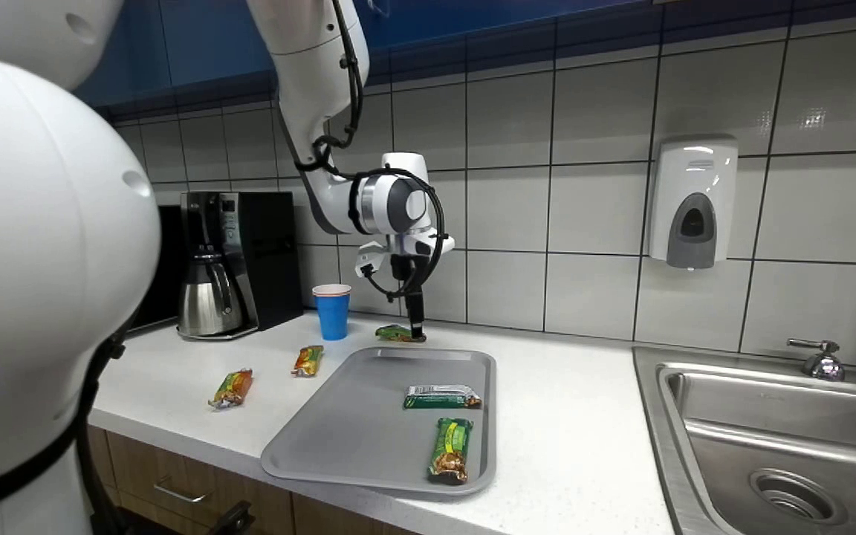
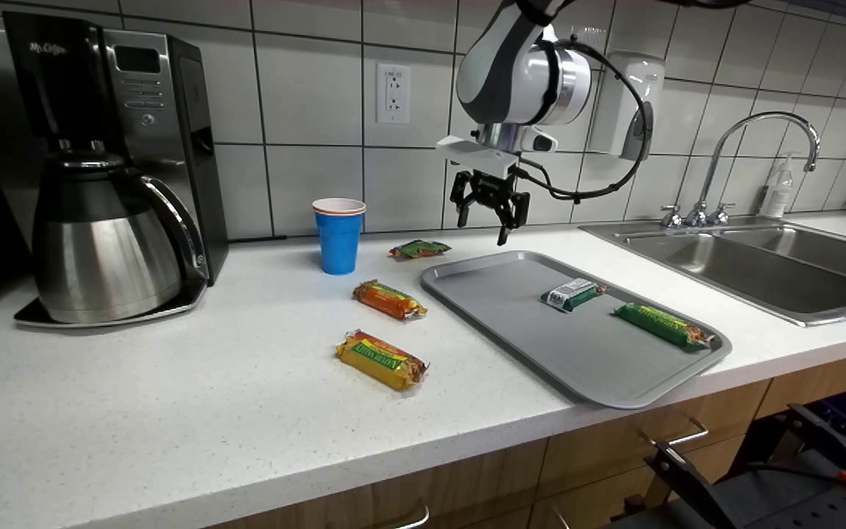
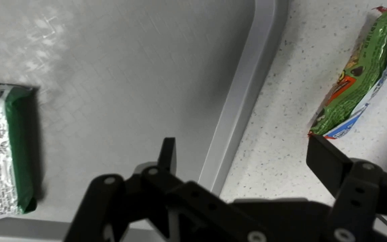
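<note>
My gripper (image 2: pixel 482 231) is open and empty, pointing down over the back of the counter. In the wrist view its fingers (image 3: pixel 242 146) spread across the tray's edge. It is nearest to a green and red snack wrapper (image 3: pixel 358 77) lying on the counter by the wall; that wrapper also shows in both exterior views (image 1: pixel 394 333) (image 2: pixel 419 249). The grey tray (image 2: pixel 540 342) holds a green and white bar (image 2: pixel 571 294) and a green bar (image 2: pixel 662 325). An orange bar (image 2: pixel 390 300) and a yellow bar (image 2: pixel 381 360) lie on the counter beside the tray.
A blue cup (image 2: pixel 339 235) stands near the wall, left of the green and red wrapper. A coffee maker (image 2: pixel 114 169) with a steel carafe is farther left. A sink (image 1: pixel 792 446) is right of the tray. A soap dispenser (image 1: pixel 694 202) hangs on the tiled wall.
</note>
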{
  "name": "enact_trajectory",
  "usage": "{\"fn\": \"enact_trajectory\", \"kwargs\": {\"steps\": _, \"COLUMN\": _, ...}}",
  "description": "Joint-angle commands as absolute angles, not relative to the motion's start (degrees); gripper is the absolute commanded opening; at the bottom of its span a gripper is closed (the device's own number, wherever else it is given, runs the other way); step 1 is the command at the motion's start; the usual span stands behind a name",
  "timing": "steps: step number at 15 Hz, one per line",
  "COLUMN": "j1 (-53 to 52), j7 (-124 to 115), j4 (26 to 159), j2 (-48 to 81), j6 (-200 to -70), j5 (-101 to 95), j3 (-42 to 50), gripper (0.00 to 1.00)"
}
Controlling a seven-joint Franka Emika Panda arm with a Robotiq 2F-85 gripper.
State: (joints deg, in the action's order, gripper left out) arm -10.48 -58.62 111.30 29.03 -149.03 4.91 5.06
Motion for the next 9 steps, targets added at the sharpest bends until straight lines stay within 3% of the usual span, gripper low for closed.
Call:
{"fn": "enact_trajectory", "kwargs": {"steps": 1, "j1": -11.72, "j7": -61.98, "j4": 105.38, "j2": 32.11, "j6": -144.83, "j5": 4.61, "j3": 5.26, "gripper": 1.00}}
{"fn": "enact_trajectory", "kwargs": {"steps": 9, "j1": -13.65, "j7": -66.88, "j4": 95.60, "j2": 38.09, "j6": -139.66, "j5": 3.87, "j3": 5.55, "gripper": 1.00}}
